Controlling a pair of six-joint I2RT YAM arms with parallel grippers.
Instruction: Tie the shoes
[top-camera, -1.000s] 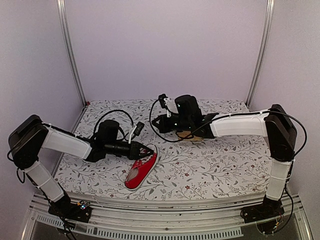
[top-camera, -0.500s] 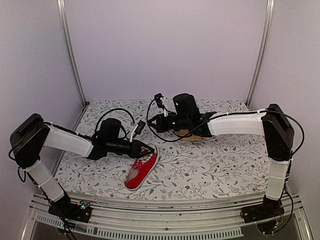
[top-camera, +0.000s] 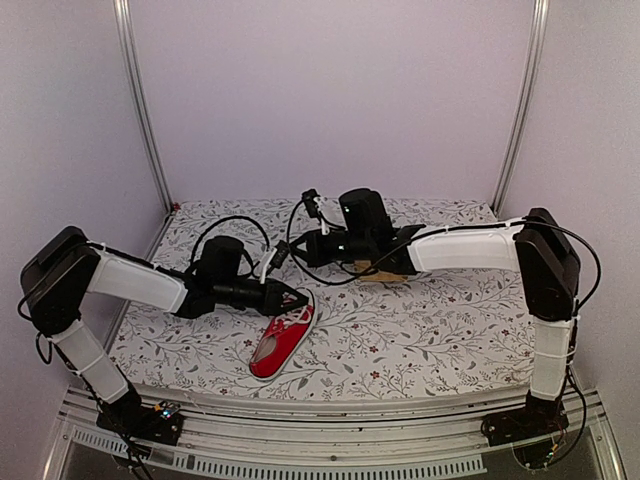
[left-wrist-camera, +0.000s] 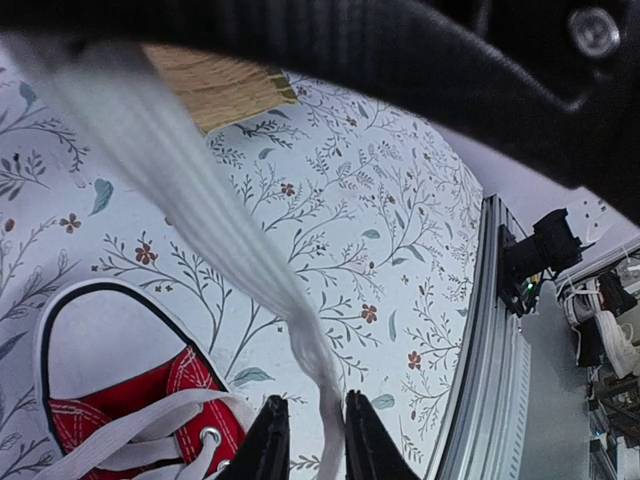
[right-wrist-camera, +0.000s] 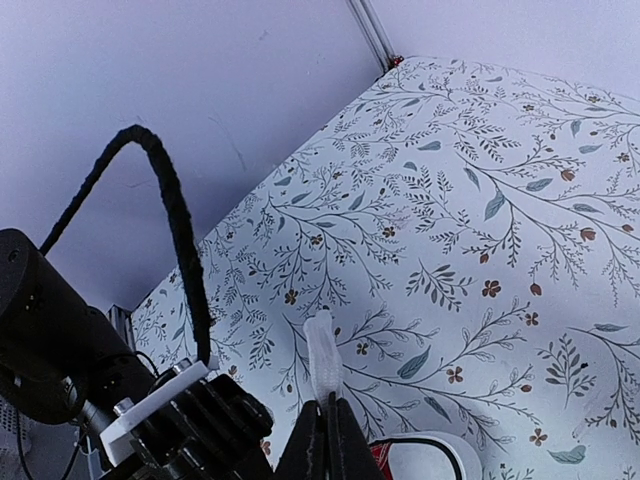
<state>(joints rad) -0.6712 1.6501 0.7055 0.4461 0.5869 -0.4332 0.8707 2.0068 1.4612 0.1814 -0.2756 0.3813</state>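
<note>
No writing, label, brand mark, number or sign can be read in any of the three views.

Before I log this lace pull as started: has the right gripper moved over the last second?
Yes. In the top view the right gripper, shut on the lace, has slid left, away from the basket toward the back-left post.

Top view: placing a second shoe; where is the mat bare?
Bare: the mat right of the sneaker, toward the right arm's base. Crowded: left-centre, where left gripper and right gripper are at the lace near the basket.
</note>
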